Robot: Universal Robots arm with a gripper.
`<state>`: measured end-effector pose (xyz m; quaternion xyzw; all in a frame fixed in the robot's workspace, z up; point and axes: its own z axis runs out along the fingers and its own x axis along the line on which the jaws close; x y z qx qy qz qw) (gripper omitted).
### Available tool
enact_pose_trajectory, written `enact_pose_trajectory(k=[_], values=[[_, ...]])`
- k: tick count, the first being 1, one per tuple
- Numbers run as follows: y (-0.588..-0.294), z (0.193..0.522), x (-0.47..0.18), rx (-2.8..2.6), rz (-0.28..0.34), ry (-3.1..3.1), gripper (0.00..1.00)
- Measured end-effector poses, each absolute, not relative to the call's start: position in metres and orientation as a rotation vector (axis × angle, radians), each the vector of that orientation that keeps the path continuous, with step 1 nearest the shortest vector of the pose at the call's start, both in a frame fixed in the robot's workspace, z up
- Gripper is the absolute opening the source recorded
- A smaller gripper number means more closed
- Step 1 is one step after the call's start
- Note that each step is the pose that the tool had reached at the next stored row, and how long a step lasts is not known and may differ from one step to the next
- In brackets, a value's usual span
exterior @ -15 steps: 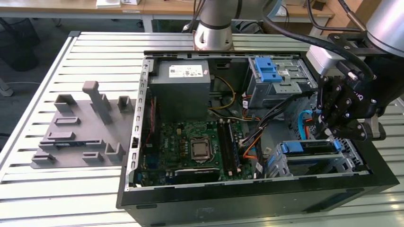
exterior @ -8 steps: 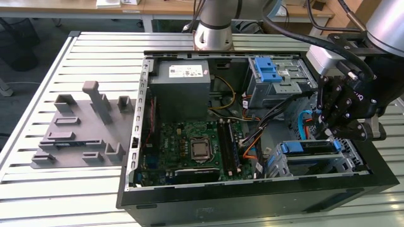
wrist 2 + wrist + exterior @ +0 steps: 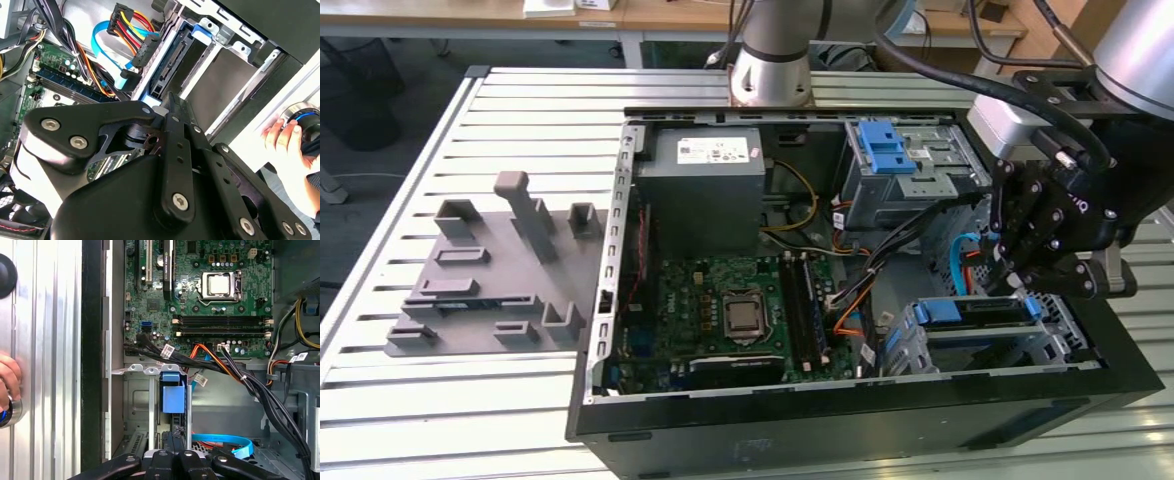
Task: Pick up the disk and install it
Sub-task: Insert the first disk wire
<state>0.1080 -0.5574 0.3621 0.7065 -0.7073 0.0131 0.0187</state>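
Hovering gripper (image 3: pixel 173 440): fingers closed together, nothing held
Disk (image 3: pixel 170 399): seated in drive cage (image 3: pixel 150 390), just ahead of gripper
Person's hand (image 3: pixel 285 145): outside case (image 3: pixel 92 365), well aside

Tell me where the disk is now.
The disk sits in the lower drive bay on the exterior view's right, just beneath the gripper.

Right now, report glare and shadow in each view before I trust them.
Exterior view: the table slats glare pale, the computer case interior sits darker. First wrist view: the table is washed bright, the drive cage dimmer. Second wrist view: the black gripper darkens the foreground.
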Motion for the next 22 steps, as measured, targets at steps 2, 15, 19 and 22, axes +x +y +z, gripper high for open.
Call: enact_pose_trajectory(k=[2,15,19,22], values=[[-0.5574,0.3621,0.1081,2.193,0.042,-2.196,0.11],[-0.5574,0.3621,0.108,2.19,0.049,-2.192,0.11],[-0.5574,0.3621,0.108,2.188,0.053,-2.19,0.11],[-0.5574,0.3621,0.108,2.187,0.054,-2.19,0.11]])
